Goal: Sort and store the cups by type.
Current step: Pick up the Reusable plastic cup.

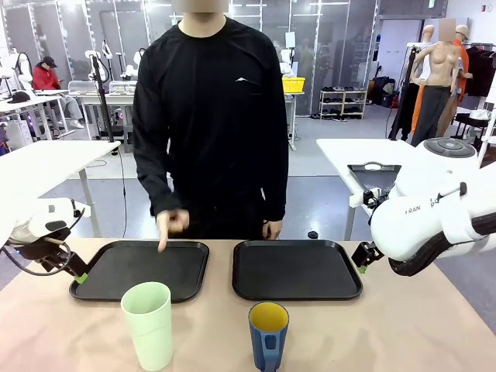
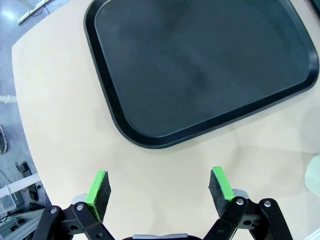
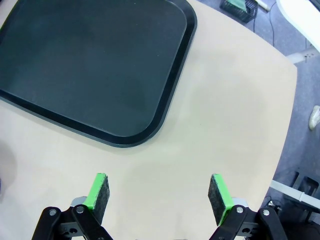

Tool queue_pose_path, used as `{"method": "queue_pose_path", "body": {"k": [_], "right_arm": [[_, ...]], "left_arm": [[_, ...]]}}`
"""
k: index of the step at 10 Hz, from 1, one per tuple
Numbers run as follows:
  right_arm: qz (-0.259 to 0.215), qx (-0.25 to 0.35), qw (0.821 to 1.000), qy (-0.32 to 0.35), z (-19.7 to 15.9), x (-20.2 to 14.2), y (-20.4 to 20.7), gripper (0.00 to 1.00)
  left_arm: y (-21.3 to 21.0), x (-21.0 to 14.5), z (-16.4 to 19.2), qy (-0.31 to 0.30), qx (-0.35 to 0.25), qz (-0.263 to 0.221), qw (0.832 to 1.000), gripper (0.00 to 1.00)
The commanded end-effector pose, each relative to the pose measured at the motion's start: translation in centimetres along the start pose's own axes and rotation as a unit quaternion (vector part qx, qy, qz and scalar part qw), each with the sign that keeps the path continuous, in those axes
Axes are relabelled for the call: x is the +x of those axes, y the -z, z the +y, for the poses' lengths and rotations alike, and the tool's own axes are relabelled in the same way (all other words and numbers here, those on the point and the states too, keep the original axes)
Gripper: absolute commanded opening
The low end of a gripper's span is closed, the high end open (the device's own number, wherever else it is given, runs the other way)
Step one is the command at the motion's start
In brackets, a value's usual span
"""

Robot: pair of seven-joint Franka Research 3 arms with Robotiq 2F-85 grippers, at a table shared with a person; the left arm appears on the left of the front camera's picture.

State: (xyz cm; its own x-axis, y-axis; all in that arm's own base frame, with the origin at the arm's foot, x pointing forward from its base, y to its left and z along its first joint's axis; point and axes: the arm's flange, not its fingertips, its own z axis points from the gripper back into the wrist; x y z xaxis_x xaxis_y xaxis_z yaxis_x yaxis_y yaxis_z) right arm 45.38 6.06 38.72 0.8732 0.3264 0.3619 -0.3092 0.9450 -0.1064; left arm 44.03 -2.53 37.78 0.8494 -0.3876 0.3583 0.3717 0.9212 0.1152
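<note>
The fingers (image 2: 100,189) of the left gripper (image 2: 160,187) stand spread wide. Their green pads face each other with nothing between them, above the bare table (image 2: 60,125) and just short of a rounded corner of the left tray (image 2: 200,65). The right gripper (image 3: 160,192) is released in the same way, its jaws wide apart and holding nothing. It hangs over the tabletop near the corner of the right tray (image 3: 90,65).

In the front view each gripper sits at the outer side of its own tray, low over the table. The two black trays lie side by side across the middle, close together but not touching, and both are bare inside.

The tumbler (image 1: 149,322), tall and pale mint green, stands upright on the table in front of the left tray, on the robot's side and apart from the tray's rim. The blue cup (image 1: 268,335) is shorter, yellow inside, with its handle turned toward the camera. It stands upright near the table's middle, in front of the left part of the right tray. The two cups are well apart, and neither gripper touches either.

A person (image 1: 213,116) in a black top stands at the far side. One hand (image 1: 172,225) points a finger down at the far edge of the left tray.
</note>
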Motion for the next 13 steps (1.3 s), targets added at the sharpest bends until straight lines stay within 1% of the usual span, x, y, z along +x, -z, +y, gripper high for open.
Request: {"method": "queue_pose_path", "body": {"k": [1,13], "right_arm": [[0.001,0.000,1.000,0.001,-0.07,-0.01,0.00,1.00],[0.001,0.000,1.000,0.001,-0.07,-0.01,0.00,1.00]], "left_arm": [[0.02,-0.09,0.16,0.001,0.002,0.002,1.000,1.00],[0.02,-0.09,0.16,0.001,0.002,0.002,1.000,1.00]]}}
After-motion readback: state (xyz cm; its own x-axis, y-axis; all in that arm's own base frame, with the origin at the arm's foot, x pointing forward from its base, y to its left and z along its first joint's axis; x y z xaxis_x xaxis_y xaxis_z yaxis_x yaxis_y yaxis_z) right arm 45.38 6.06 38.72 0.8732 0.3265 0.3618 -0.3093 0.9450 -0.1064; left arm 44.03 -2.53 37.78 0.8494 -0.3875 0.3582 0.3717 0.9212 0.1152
